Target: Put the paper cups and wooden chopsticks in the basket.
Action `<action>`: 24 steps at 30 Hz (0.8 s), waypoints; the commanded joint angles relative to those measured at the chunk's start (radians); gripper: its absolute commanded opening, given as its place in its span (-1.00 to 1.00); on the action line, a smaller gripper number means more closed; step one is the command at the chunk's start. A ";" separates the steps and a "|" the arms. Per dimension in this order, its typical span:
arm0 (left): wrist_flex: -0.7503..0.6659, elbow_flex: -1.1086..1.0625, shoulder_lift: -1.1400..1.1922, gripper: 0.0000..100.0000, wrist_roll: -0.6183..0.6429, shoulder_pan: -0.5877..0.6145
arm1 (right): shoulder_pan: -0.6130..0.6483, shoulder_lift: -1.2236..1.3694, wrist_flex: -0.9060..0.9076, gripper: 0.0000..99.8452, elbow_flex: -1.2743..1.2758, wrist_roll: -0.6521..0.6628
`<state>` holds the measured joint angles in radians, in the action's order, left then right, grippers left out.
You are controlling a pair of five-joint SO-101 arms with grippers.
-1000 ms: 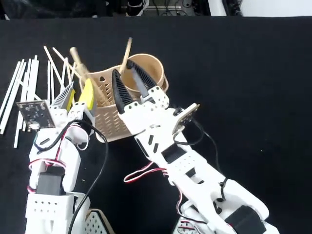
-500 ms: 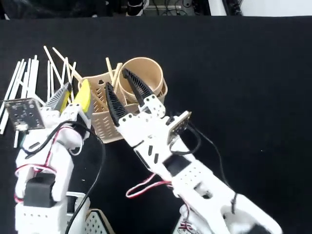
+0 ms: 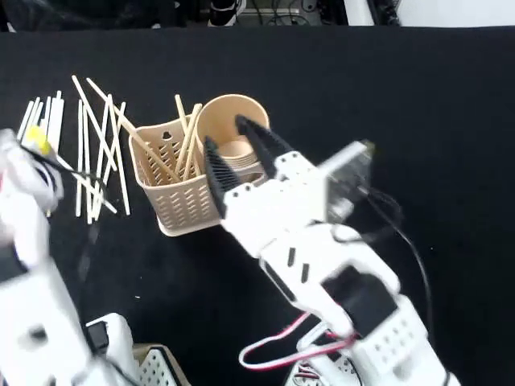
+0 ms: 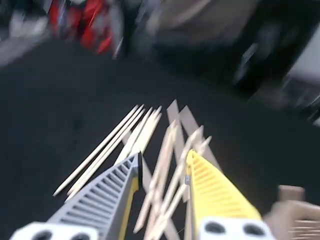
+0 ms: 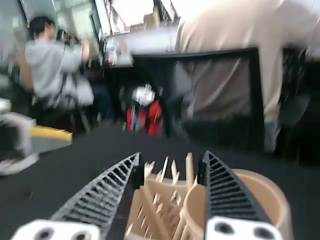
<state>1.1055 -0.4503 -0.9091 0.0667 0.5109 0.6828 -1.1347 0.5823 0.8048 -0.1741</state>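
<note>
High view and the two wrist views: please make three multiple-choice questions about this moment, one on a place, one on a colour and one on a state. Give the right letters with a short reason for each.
1. On which side of the basket do the loose chopsticks lie on the table?
A. The right arm's side
B. The left arm's side
C. Under the basket

2. What colour are the fingers of the right gripper?
A. Red
B. Yellow and grey
C. Black

3. In what state is the left gripper?
A. Open
B. Shut on a paper cup
C. Shut on the basket's rim

Answers:
1 B: the high view shows them spread beside the basket, toward the left arm.
2 C: both fingers are black in the high view and the right wrist view.
3 A: the left wrist view shows a gap between its fingers, with chopsticks lying below.
</note>
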 commanded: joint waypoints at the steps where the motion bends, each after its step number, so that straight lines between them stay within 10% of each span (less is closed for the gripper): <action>1: -0.032 0.067 0.267 -0.68 -0.077 0.151 | 0.104 0.128 0.021 -0.62 -0.067 -0.011; 13: -0.390 0.222 0.987 -0.68 -0.189 0.214 | 0.199 0.269 0.103 -0.62 -0.077 0.097; 24: -0.074 0.860 1.614 -0.69 -0.190 0.111 | 0.199 0.018 0.164 -0.62 0.056 0.101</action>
<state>0.8723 0.1573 0.5547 -0.1189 0.6552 0.8823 -1.0533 0.7434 0.8339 -0.0821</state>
